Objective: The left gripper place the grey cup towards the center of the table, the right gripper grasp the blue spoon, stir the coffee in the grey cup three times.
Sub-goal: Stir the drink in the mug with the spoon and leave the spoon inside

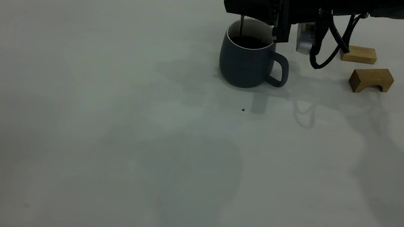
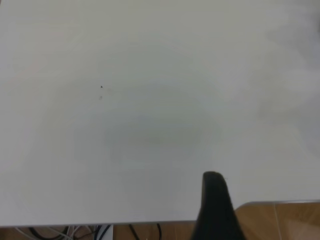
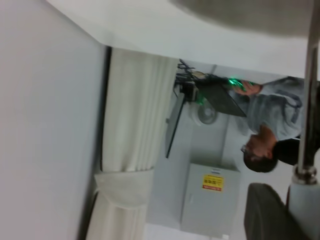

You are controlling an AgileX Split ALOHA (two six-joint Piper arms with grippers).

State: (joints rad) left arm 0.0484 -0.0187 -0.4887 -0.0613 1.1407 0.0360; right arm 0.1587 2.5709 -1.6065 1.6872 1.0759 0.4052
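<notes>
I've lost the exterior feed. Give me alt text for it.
The right gripper holds the blue spoon upright, dipped into the coffee in the grey cup on the table. Two wooden blocks sit beyond the handle.

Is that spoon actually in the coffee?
Yes. The blue spoon hangs upright from the right gripper, its lower end dipping into the coffee.

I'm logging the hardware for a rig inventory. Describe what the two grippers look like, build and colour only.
The right gripper is a blocky black assembly with a looping black cable and a pale grey cylindrical part beside it. Of the left gripper only one rounded, matte black finger shows in its wrist view; the rest is out of sight. No markings are readable on either.
</notes>
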